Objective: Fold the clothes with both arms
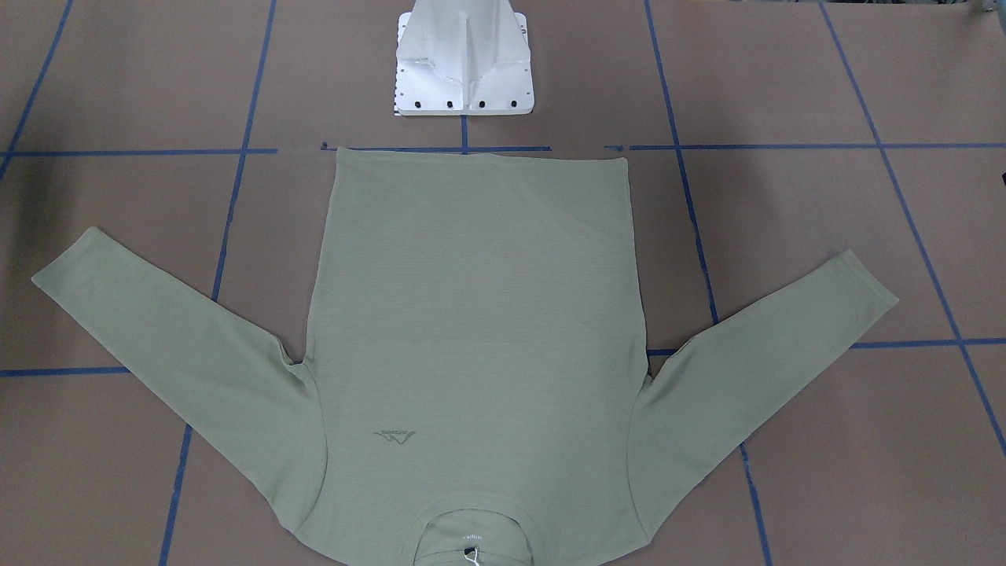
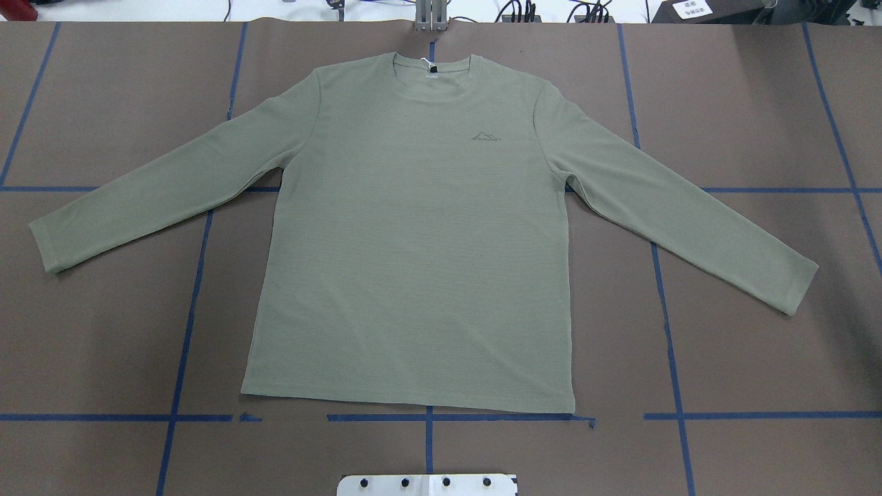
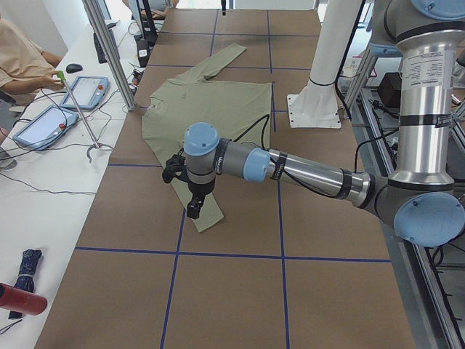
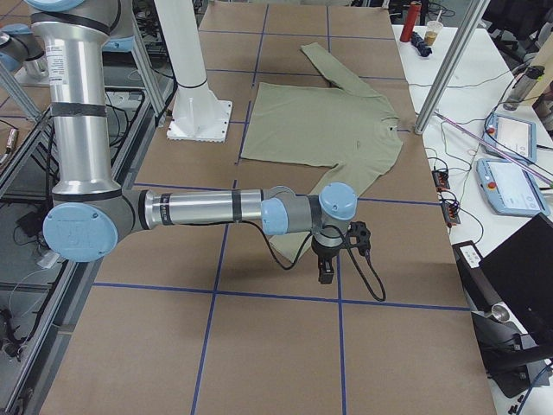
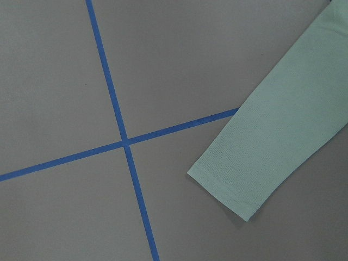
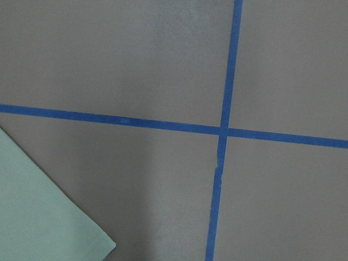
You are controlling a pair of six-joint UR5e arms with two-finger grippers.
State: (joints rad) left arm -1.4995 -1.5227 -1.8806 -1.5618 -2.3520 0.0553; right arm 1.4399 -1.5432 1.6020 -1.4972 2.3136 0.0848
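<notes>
L gripper point(image 3: 192, 211): finger gap can't be told, seen from the side only. It hangs above the L cuff point(image 5: 234, 190). R gripper point(image 4: 326, 275): likewise can't tell, just off the R cuff point(image 6: 81, 239). Shirt point(image 2: 413, 262) lies flat, front up, on table point(image 2: 758, 344). In overhead view collar at 12, hem at 6, sleeves out to 8 and 4.

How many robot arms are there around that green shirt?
2. The left arm reaches out above the table near one cuff of the shirt; the right arm does likewise at the opposite end. None seems hidden.
</notes>
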